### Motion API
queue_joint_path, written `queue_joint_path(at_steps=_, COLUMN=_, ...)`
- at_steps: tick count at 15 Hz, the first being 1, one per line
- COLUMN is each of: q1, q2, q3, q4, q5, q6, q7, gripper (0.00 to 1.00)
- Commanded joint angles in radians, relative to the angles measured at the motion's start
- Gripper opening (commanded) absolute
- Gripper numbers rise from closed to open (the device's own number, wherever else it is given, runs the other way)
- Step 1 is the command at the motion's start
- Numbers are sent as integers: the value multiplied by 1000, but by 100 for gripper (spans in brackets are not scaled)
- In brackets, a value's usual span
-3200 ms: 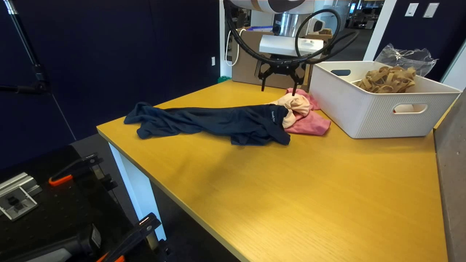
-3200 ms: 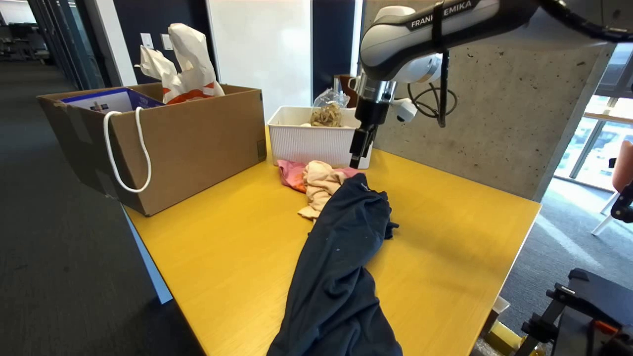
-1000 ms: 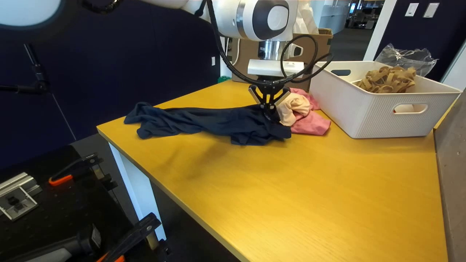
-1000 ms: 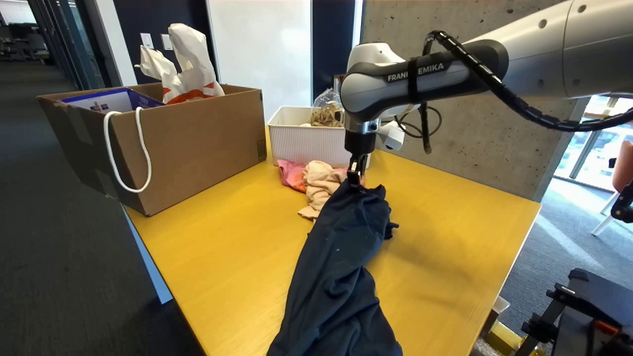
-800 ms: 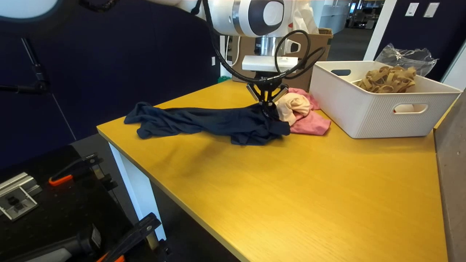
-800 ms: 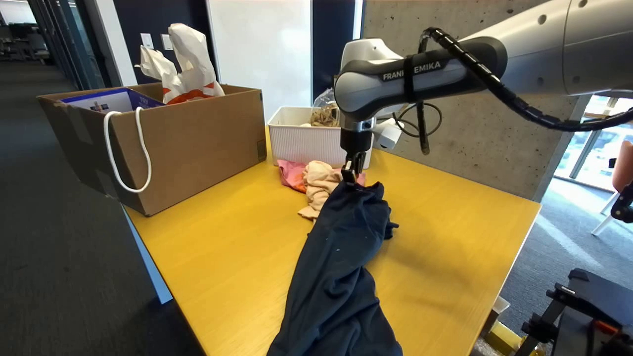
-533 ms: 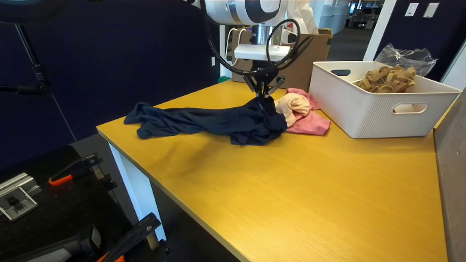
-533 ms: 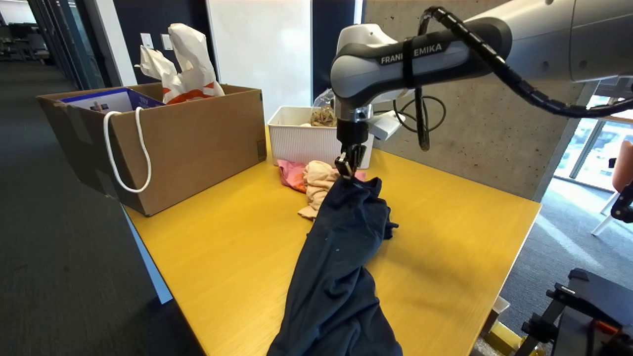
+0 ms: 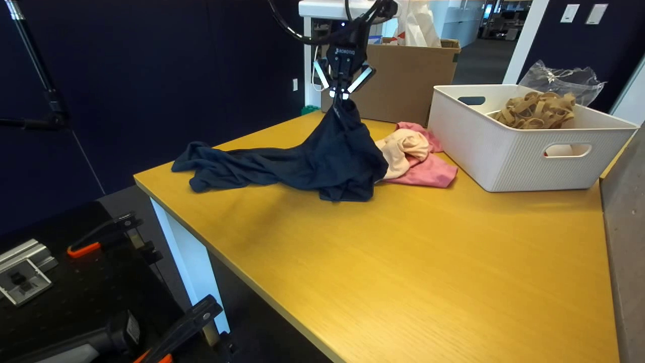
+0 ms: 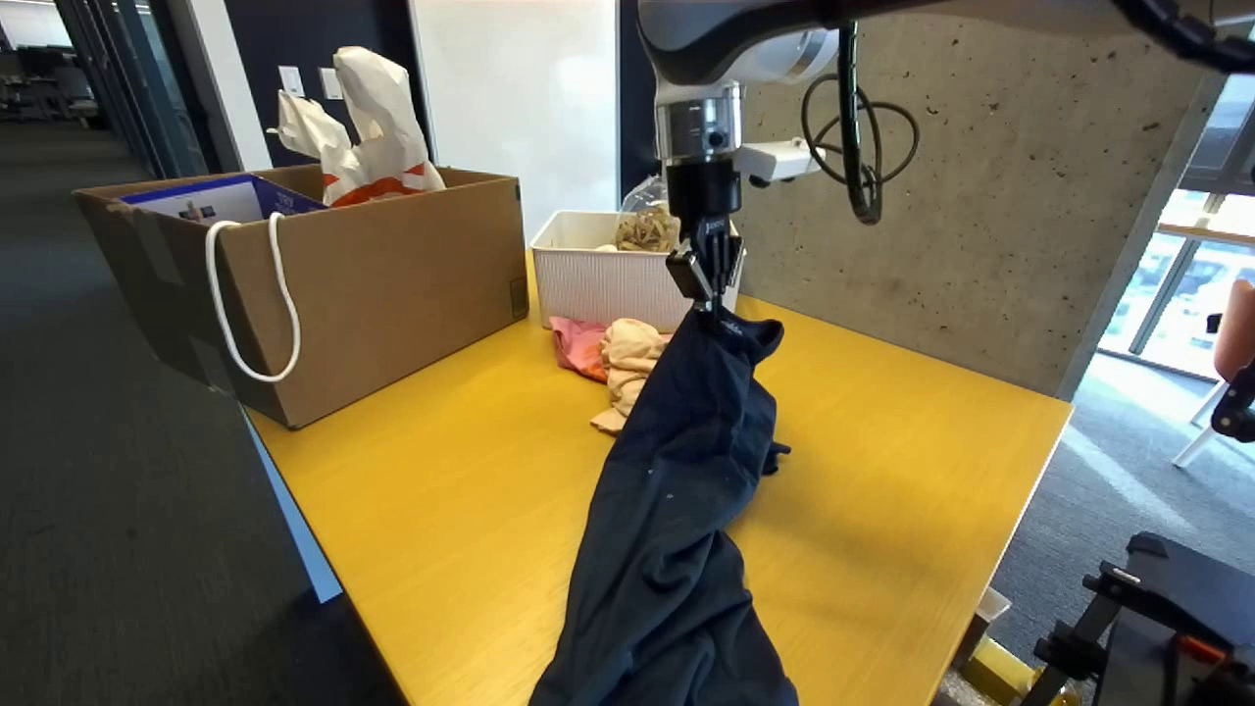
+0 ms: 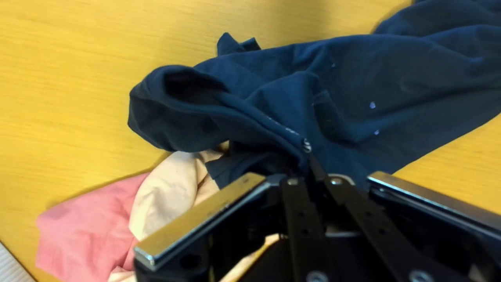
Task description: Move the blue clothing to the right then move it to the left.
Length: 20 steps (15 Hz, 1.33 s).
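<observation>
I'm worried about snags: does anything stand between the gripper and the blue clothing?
Nothing visible does: the gripper is closed on the raised end of the blue clothing. The peach cloth and pink cloth lie nearby, not between.

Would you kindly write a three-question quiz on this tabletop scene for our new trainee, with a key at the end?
1. True or false: the black two-finger gripper holds up one end of the dark blue cloth garment, while the other end lies on the yellow wood-grain table.
2. Multiple choice: which colour of cloth lies bunched with the crumpled cream cloth: A, green; B, pink; C, grey?
3. What holds the heaped tan looped strips?

Key: 1. True. 2. B, the pink cloth. 3. The white ribbed plastic bin.
</observation>
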Motion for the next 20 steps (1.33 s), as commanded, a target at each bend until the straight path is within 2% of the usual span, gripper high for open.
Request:
queue_joint_path(at_steps=1, q1=42, q2=-93, q3=1, q4=-104, q5=-23, q6=-43, q7=-42, gripper=2)
queue_joint_path(at_steps=4, q1=87, q2=-153, q3=1, q4=-184, q5=-35, q6=-30, q7=-55, gripper=2)
queue_joint_path(at_steps=8, q1=128, q2=-275, q3=-2, q4=-347, q5=-27, q6=33, q7=-10, gripper=2)
queue_joint_path(at_steps=11, q1=127, q2=-391, q3=-19, q4=-482, q5=-29, q6=119, q7=31, gripper=2)
queue_joint_path(at_steps=13, q1=122, q2=-437, q3=-37, q4=-548, q5=-60, q6=163, q7=2, gripper=2)
queue_joint_path(at_steps=16, q1=104, q2=-440, q3=-46, q4=-588, q5=-106, q6=199, q7=-76, gripper=2)
queue_joint_path(at_steps=17, q1=95, q2=-410, q3=-49, q4=-571, q5=-122, q6=210, q7=-114, gripper=2)
queue_joint_path(at_steps=18, q1=63, q2=-383, q3=-9, q4=-548, q5=-157, q6=209, q7=-116, gripper=2)
queue_joint_path(at_steps=20, q1=59, q2=-321, q3=-12, q4=-496, q5=-208, q6=215, q7=-140, gripper=2)
